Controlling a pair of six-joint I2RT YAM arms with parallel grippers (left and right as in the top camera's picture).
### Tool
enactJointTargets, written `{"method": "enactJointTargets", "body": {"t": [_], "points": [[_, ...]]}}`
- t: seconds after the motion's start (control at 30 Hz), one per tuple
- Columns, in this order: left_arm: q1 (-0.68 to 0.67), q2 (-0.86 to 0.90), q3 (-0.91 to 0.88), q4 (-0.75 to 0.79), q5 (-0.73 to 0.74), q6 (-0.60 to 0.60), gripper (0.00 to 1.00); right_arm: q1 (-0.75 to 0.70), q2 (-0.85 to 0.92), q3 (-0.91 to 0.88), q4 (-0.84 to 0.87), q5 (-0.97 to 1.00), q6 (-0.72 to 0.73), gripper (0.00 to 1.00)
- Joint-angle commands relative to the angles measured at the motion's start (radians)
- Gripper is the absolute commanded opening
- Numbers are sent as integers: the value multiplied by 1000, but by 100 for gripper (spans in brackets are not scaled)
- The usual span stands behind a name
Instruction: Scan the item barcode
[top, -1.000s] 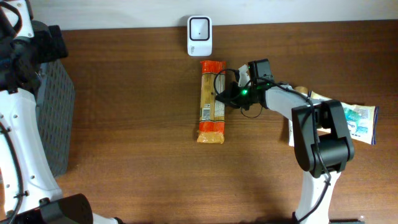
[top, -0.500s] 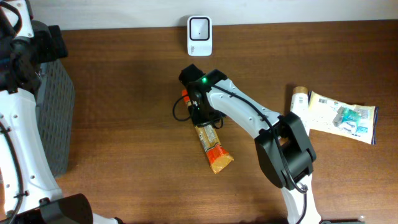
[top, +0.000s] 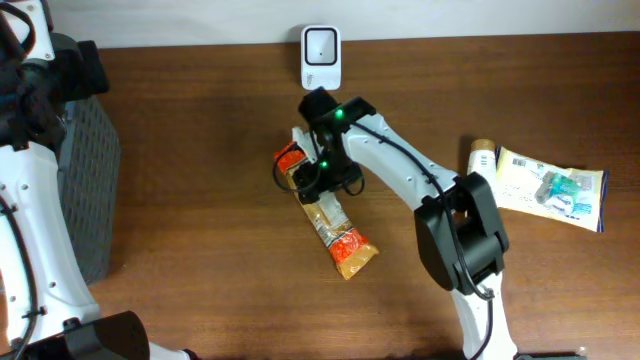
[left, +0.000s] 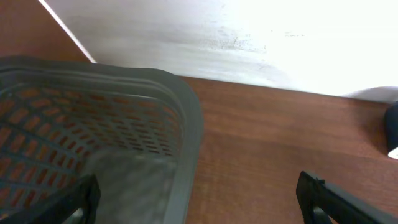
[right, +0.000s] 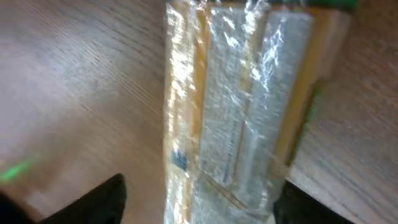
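The packet (top: 328, 220) lies flat on the wooden bench (top: 200, 150), a little in front of the white barcode scanner (top: 321, 57) that stands at the back edge against the wall. It is a long, narrow pack in glossy clear wrap with orange ends, and it sits on a slant: one orange end points toward the back left, the other toward the front right.

The right pincer (top: 318, 170) is over the packet's back end, its arm stretching diagonally across the bench from the front right, with a green light showing on the wrist. In the right wrist view the picture is blurred, but the two dark fingers (right: 102, 199) stand apart on either side of the wrap — there is bare wood between the left-hand one and the packet, while the other sits close against the packet's orange edge. The pincer is therefore spread wider than the pack and not clamped on it; whether that second finger touches the wrap cannot be told.

The left pincer (left: 199, 193) is well apart from all this, at the far left of the bench. Its fingers are spread wide with nothing between them, and it hangs by the rim of a dark grey mesh basket (left: 186, 124).

On the right side of the bench, away from the packet, lie a small bottle (top: 483, 160) with a tan cap and, just beside it, a flat printed pack (top: 555, 185).
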Motion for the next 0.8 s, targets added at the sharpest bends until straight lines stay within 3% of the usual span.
{"method": "enactJointTargets", "body": {"t": [0.0,0.1,0.33,0.43,0.6,0.77], "points": [[1,-15,11,5,3,13,99,-11,61,0,16,-64,-58,77],[1,-15,11,5,3,13,99,-12,140,-1,43,-80,-58,77],[1,-15,11,5,3,13,99,-67,145,0,61,-50,-84,77],[1,-15,11,5,3,13,99,-173,143,135,-78,-50,-160,73],[1,-15,11,5,3,13,99,-161,149,113,-55,-74,-170,88],[1,-15,11,5,3,13,99,-91,150,-17,66,-81,-158,93]]}}
